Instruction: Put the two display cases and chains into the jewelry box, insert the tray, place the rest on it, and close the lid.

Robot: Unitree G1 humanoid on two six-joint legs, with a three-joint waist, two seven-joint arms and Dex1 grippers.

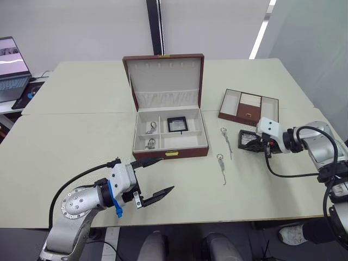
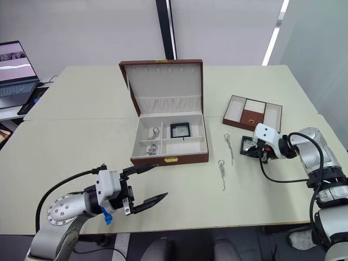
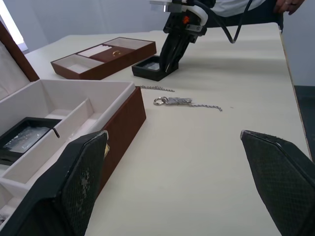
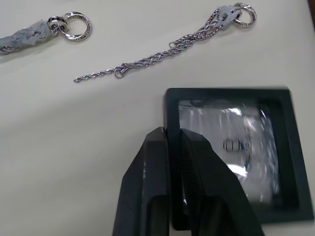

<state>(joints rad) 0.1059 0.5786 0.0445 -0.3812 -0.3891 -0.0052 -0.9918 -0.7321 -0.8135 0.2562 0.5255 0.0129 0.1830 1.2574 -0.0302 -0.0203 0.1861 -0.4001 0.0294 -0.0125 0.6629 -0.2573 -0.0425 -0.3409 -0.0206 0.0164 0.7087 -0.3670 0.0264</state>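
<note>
The brown jewelry box (image 1: pixel 170 150) stands open mid-table with its lid upright. One black display case (image 1: pixel 176 124) lies in it, and two ringed chains (image 1: pixel 150 136) lie in its left compartments. A second display case (image 4: pixel 256 147) rests on the table to the right, with my right gripper (image 4: pixel 172 135) shut on its near edge. Two more chains (image 1: pixel 226 142) (image 1: pixel 222 167) lie between the box and that case. The brown tray (image 1: pixel 249 107) sits behind them and has a small ring-shaped pull. My left gripper (image 1: pixel 167 173) hovers open in front of the box, holding nothing.
A laptop (image 1: pixel 12 68) stands on a side desk at far left. The table's front edge (image 1: pixel 179 222) runs nearer me than my left gripper. A person's hand (image 3: pixel 290 5) rests at the table's far right side. Bare tabletop lies left of the box.
</note>
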